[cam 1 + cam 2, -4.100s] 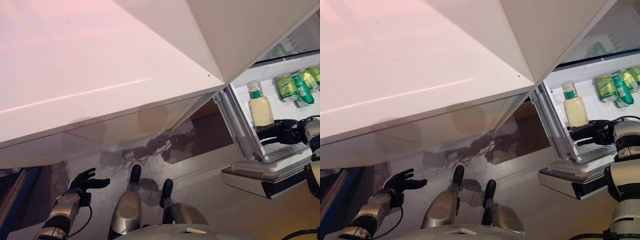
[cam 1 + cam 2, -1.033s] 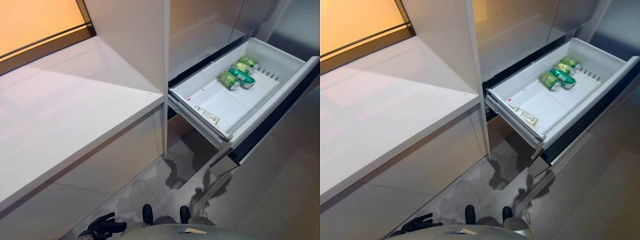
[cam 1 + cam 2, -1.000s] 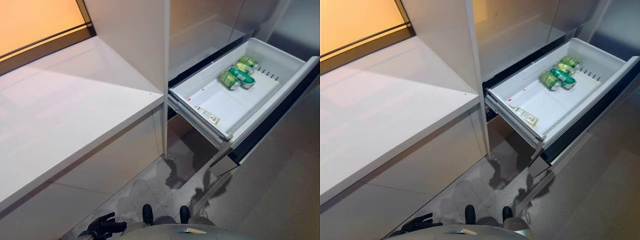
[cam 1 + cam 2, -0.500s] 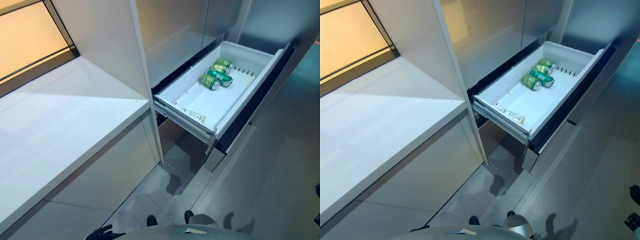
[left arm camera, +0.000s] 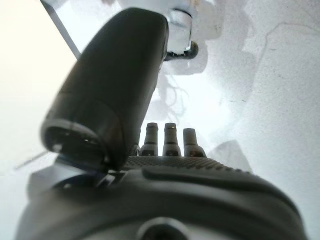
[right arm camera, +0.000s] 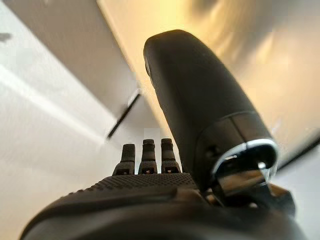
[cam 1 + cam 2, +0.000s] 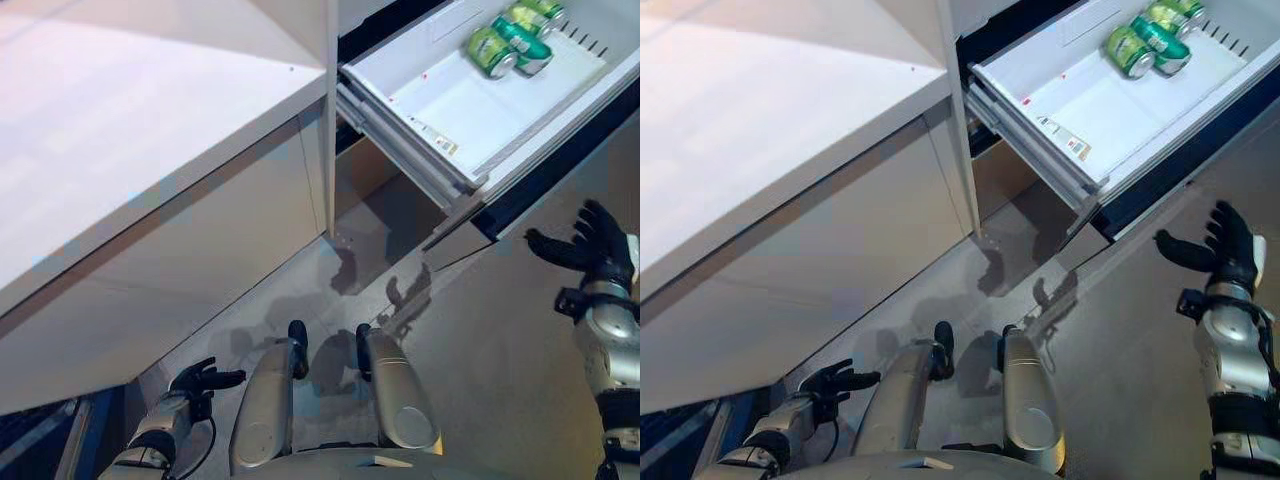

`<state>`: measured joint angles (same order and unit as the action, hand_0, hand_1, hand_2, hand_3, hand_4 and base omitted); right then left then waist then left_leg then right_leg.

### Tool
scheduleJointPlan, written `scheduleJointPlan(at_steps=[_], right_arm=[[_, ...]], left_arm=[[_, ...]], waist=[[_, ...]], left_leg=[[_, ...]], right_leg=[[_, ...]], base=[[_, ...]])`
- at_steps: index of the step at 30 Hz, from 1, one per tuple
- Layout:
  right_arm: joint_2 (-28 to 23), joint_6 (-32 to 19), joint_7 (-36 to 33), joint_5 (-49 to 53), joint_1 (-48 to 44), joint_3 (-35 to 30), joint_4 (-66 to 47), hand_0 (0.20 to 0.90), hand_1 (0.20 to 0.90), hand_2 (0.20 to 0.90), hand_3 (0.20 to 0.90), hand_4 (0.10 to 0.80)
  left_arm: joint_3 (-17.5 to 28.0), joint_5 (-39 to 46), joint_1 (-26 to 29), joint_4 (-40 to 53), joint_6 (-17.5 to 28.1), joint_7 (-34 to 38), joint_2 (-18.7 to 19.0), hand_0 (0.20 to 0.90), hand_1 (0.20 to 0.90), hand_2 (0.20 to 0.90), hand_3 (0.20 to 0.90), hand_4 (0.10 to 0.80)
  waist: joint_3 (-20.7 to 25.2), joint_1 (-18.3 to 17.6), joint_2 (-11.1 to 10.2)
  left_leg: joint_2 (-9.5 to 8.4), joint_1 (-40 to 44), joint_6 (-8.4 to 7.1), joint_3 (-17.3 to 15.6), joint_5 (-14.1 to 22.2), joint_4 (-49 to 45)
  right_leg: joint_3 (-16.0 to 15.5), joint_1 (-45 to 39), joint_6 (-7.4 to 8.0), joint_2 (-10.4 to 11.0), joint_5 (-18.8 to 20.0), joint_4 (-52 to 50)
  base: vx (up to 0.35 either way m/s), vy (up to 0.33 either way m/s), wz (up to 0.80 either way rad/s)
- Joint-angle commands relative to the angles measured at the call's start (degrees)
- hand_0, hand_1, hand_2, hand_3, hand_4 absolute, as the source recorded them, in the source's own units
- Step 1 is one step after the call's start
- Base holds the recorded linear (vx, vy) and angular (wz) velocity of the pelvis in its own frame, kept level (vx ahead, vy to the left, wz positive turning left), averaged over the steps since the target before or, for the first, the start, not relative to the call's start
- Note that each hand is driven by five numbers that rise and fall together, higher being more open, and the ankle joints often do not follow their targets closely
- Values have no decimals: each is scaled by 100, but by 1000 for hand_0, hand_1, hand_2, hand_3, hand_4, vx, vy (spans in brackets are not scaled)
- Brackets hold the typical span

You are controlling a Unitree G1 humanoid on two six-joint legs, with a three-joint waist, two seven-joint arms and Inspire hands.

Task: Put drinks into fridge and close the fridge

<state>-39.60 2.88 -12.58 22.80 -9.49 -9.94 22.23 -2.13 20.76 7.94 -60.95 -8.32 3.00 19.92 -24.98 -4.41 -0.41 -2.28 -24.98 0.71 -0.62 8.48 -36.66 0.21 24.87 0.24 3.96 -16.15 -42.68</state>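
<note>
The left hand (image 7: 200, 379) hangs low by the floor under the white counter (image 7: 120, 130), fingers loosely spread and empty. The fridge drawer (image 7: 560, 100) stands pulled out, green cans (image 7: 505, 38) lying at its back. The right hand (image 7: 590, 245), spread wide and empty, hovers near its dark front; the stiff drawer probably slides on rails, so push flat on that front.

Fridge drawer (image 7: 560, 110) pulled open, four green cans (image 7: 512, 38) lying at its far end. White counter (image 7: 120, 120) at left. Left hand (image 7: 200, 380) and right hand (image 7: 590, 245) empty, fingers spread.
</note>
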Motion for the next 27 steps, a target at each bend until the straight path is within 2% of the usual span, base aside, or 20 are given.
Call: scheduleJointPlan(at_steps=[1, 7, 14, 21, 27], right_arm=[[-628, -249, 68, -323, -674, 213, -214, 900, 900, 900, 900, 800], [-730, -418, 394, -507, -1608, 892, -1, 900, 900, 900, 900, 800], [-643, -364, 552, -660, -2810, 1808, 147, 900, 900, 900, 900, 800], [-309, -349, 518, -517, -4279, 2774, 434, 900, 900, 900, 900, 800], [124, -460, 619, -301, -5121, 3343, 755, 900, 900, 900, 900, 800]], left_arm=[[-172, -59, -180, 170, -165, 185, 482, 900, 900, 900, 900, 800], [-376, -104, -17, 142, -263, 176, 492, 900, 900, 900, 900, 800], [-624, -114, 175, 161, -377, 209, 447, 900, 900, 900, 900, 800], [-893, 6, 514, 258, -536, 188, 462, 900, 900, 900, 900, 800], [-1109, 91, 656, 357, -419, 148, 350, 900, 900, 900, 900, 800]], waist=[[291, 96, -133], [207, 247, -103], [104, 424, -43], [-101, 666, 42], [-176, 883, 109]], left_leg=[[-198, 261, 499, -18, 991, -632], [-235, 293, 479, 32, 899, -563], [-288, 247, 435, 73, 755, -508], [-337, 174, 416, 103, 656, -439], [-375, 217, 370, 161, 537, -249]], right_leg=[[-360, -293, -414, -70, 32, -29], [-385, -381, -387, -87, 133, 108], [-392, -371, -342, -69, 281, 216], [-395, -286, -297, -68, 354, 242], [-468, -375, -283, -24, 427, 414]], base=[[78, 1, 19], [27, -1, 4], [5, 2, 0], [-37, 24, 5], [-37, 0, 9]])
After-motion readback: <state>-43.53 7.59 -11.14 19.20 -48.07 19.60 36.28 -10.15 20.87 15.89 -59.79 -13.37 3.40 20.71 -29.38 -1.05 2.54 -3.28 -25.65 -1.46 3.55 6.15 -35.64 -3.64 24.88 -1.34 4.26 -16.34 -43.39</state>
